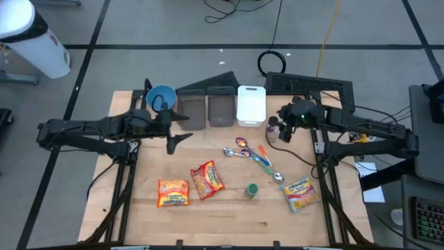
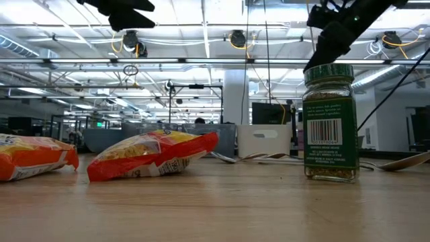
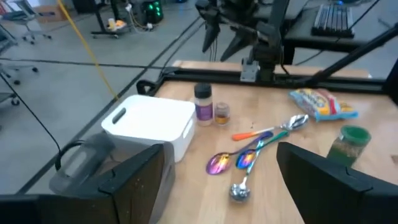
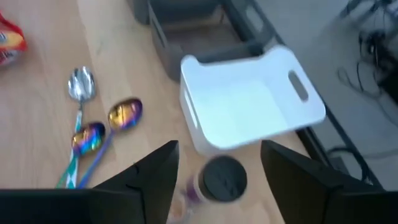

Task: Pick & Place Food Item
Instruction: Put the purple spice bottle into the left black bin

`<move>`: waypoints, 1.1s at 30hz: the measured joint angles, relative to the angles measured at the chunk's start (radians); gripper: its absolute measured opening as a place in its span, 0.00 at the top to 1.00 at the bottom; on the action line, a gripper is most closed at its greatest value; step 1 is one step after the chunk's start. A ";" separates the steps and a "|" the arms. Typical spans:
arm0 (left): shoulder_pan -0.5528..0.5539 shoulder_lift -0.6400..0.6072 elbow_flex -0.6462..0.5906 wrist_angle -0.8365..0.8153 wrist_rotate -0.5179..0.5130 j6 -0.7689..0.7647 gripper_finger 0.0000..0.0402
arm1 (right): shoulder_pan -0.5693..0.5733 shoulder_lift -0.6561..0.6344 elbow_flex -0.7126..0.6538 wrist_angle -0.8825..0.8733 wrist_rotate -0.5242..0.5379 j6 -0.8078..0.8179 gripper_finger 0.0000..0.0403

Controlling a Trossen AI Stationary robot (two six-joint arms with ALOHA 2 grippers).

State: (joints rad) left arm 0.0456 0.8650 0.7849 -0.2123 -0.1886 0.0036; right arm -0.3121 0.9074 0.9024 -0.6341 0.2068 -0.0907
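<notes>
Three noodle packets lie flat on the table: two orange-red ones (image 1: pixel 173 192) (image 1: pixel 207 179) near the front middle and a yellow one (image 1: pixel 300 194) at the front right. A green-lidded spice jar (image 1: pixel 251 189) stands upright between them. My left gripper (image 1: pixel 177 139) hovers open above the table's left half, in front of the grey bins, holding nothing (image 3: pixel 224 186). My right gripper (image 1: pixel 284 130) hovers open at the far right, above a small dark-lidded jar (image 4: pixel 224 178) that stands beside the white bin (image 4: pixel 249 99); its fingers are clear of the jar.
Two grey bins (image 1: pixel 192 107) (image 1: pixel 222 105) and a white bin (image 1: pixel 251 104) line the far edge, with a blue bowl (image 1: pixel 161 97) to their left. Several spoons (image 1: pixel 253 153) lie right of centre. Two small jars (image 3: pixel 211 111) stand by the white bin.
</notes>
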 joint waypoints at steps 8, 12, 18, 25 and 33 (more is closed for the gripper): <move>0.000 0.111 0.000 0.000 0.000 0.011 0.19 | -0.085 0.167 0.084 -0.104 -0.001 0.047 0.23; 0.000 0.161 0.000 0.000 0.008 0.029 0.19 | -0.128 0.251 0.089 -0.128 -0.002 0.004 0.16; 0.000 0.179 0.000 0.007 0.050 0.037 0.19 | -0.191 0.301 0.090 -0.132 -0.190 0.008 0.13; 0.000 0.179 0.000 0.011 0.052 0.044 0.19 | -0.228 0.322 0.090 -0.126 -0.177 -0.024 0.15; 0.000 0.179 0.000 0.033 0.052 0.044 0.19 | -0.259 0.328 0.090 -0.125 -0.177 -0.034 0.15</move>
State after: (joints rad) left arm 0.0456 1.0439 0.7849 -0.1789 -0.1364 0.0475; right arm -0.5709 1.2357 0.9921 -0.7594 0.0296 -0.1251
